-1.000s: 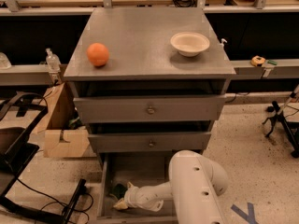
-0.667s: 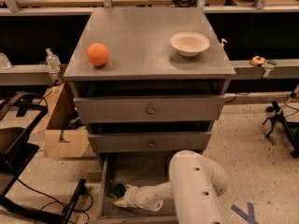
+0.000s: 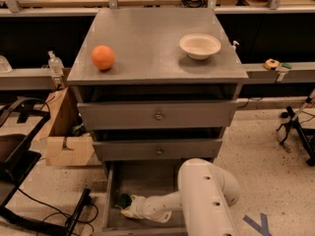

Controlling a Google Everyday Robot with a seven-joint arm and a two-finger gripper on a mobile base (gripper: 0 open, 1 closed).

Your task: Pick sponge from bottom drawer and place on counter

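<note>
The bottom drawer (image 3: 147, 178) is pulled open at the base of the grey cabinet. The sponge (image 3: 123, 200), dark green with a yellow edge, lies near the drawer's left wall. My white arm reaches down into the drawer from the right, and the gripper (image 3: 127, 209) is at the sponge, touching or covering its lower part. The counter (image 3: 147, 38) is the grey cabinet top above; it holds an orange (image 3: 103, 57) at the left and a white bowl (image 3: 200, 45) at the right.
Two shallower drawers with round knobs (image 3: 158, 115) sit above the open one. A cardboard box (image 3: 66, 132) stands left of the cabinet, with black gear and cables on the floor. A wooden bench with cables runs behind. A stand is at the far right (image 3: 298, 127).
The arm and gripper stay at the sponge in the drawer; the fingers are closing on it. The orange and the bowl have not moved.
</note>
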